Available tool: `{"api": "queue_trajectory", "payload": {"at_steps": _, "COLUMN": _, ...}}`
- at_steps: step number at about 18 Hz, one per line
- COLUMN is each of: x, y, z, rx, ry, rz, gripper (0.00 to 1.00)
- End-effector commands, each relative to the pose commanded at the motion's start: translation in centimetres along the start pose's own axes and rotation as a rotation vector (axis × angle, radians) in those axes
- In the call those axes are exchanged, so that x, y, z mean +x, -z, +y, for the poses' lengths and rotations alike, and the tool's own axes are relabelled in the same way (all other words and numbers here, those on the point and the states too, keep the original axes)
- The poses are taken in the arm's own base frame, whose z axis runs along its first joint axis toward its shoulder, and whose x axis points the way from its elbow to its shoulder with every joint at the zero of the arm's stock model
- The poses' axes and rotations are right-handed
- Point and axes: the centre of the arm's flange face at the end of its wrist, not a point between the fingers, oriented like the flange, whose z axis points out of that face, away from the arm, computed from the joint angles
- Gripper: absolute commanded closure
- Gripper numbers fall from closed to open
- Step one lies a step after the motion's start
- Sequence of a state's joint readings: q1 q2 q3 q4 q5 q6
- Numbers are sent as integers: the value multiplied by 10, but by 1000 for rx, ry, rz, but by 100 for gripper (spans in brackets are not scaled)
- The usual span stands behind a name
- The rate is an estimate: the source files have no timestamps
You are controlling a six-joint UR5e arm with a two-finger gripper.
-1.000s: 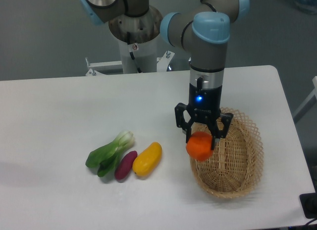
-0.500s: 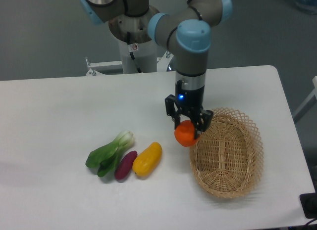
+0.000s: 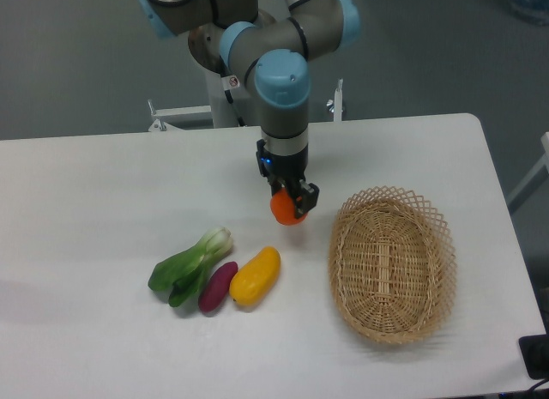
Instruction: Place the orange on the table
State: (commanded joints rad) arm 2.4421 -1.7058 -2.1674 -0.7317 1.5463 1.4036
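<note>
My gripper [image 3: 289,203] is shut on the orange [image 3: 286,208], a small round bright orange fruit. It holds the fruit over the white table [image 3: 103,193], left of the wicker basket [image 3: 392,263] and above and a little right of the yellow vegetable [image 3: 256,275]. The orange does not touch the tabletop. The fingers cover the orange's top and right side.
A green bok choy [image 3: 189,263], a purple sweet potato [image 3: 218,286] and the yellow vegetable lie in a row at front centre-left. The empty basket stands at the right. The robot base [image 3: 232,81] is behind the table's far edge.
The gripper has carried the orange from above the basket's left rim leftward and farther back, out over the open tabletop. The basket and vegetables have not moved.
</note>
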Motion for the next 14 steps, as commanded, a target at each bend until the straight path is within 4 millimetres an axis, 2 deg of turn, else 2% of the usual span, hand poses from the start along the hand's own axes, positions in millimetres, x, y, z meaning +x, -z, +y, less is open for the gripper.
{"api": "queue_trajectory", "payload": {"at_steps": 5, "x": 5, "y": -17, "z": -12, "rx": -1, "ry": 4, "rz": 30, "gripper": 40}}
{"api": "queue_trajectory", "payload": {"at_steps": 8, "x": 6, "y": -16, "z": -12, "rx": 0, "ry": 4, "rz": 31, "gripper": 33}}
{"api": "queue_trajectory", "payload": {"at_steps": 9, "x": 6, "y": -15, "z": -13, "rx": 1, "ry": 4, "rz": 28, "gripper": 30}}
{"api": "queue_trajectory", "payload": {"at_steps": 11, "x": 4, "y": -13, "z": -13, "rx": 2, "ry": 5, "rz": 23, "gripper": 1}}
{"api": "queue_trajectory", "payload": {"at_steps": 14, "x": -3, "y": -3, "z": -14, "rx": 7, "ry": 8, "rz": -2, "gripper": 0}}
